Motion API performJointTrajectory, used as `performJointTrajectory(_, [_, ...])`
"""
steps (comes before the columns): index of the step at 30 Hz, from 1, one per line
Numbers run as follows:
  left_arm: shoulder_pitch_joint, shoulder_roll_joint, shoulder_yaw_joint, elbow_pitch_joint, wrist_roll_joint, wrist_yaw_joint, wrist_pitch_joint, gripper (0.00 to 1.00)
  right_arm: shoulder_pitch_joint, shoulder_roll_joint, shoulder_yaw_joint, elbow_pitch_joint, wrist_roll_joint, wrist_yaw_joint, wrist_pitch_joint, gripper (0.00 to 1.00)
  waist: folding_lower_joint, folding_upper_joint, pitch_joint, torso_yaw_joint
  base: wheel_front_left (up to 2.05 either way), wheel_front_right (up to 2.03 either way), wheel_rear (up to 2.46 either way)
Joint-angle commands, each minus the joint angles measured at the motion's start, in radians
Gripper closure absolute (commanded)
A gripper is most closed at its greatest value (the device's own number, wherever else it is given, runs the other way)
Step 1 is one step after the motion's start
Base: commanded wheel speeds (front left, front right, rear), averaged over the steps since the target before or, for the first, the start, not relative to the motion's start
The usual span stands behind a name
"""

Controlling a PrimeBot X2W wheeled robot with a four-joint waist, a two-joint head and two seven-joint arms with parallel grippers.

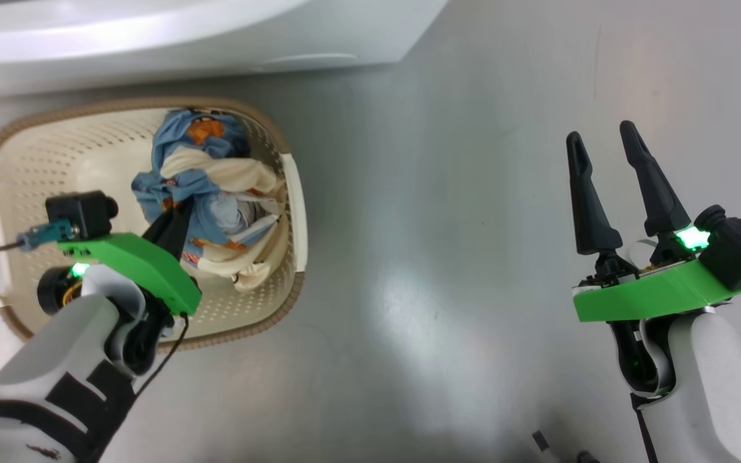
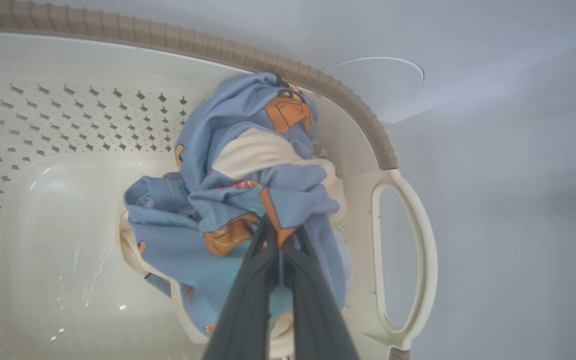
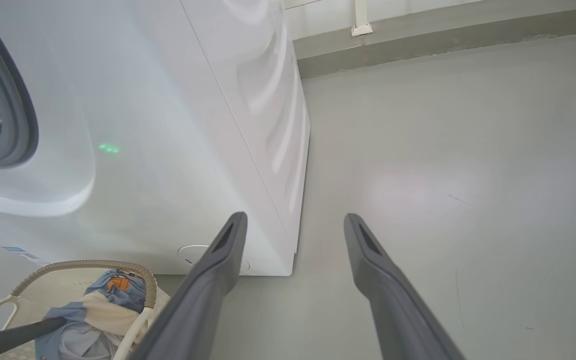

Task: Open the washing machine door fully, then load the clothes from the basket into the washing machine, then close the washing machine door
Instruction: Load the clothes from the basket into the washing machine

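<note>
The cream basket (image 1: 23, 161) with its brown rim stands on the floor before the white washing machine (image 1: 152, 32). A bundle of light blue clothes (image 1: 206, 186) with orange prints and cream parts lies at its right end. My left gripper (image 2: 280, 235) reaches into the basket and is shut on a fold of the clothes (image 2: 248, 195). My right gripper (image 1: 602, 145) hovers open over bare floor at the right, holding nothing. In the right wrist view the machine's grey seal (image 3: 15, 125) and dark drum opening show at the left edge, with the basket (image 3: 83, 267) below. The door is out of view.
Grey floor (image 1: 441, 225) stretches between the basket and my right arm. The machine's front corner (image 3: 288, 260) stands some way off from my right gripper's fingers (image 3: 228, 250). A wall base (image 3: 443, 40) runs behind the machine.
</note>
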Motion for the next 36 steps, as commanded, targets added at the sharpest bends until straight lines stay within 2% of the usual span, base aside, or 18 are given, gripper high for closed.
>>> performJointTrajectory(1, [0.036,0.027,0.045,-0.010,0.024,-0.002,-0.006,1.00,0.035,-0.003,0.018,-0.015,0.001,0.003,-0.012,0.00,0.0000,0.0000,-0.054,0.034,0.00,0.00,0.00])
performJointTrajectory(13, [0.183,-0.006,0.272,-0.034,0.203,-0.002,-0.006,1.00,0.119,-0.039,0.007,0.030,0.028,0.003,-0.012,0.00,0.0000,0.0000,-0.275,0.083,0.00,0.00,0.00])
performJointTrajectory(21, [0.293,-0.021,0.394,-0.070,0.343,-0.002,-0.006,1.00,0.190,-0.052,0.010,0.056,0.049,0.003,-0.012,0.00,0.0000,0.0000,-0.411,0.089,0.00,0.00,0.00])
performJointTrajectory(36, [0.492,-0.047,0.602,-0.255,0.557,-0.002,-0.006,1.00,0.317,-0.081,-0.007,0.066,0.082,0.003,-0.012,0.00,0.0000,0.0000,-0.583,0.083,0.00,0.00,0.00])
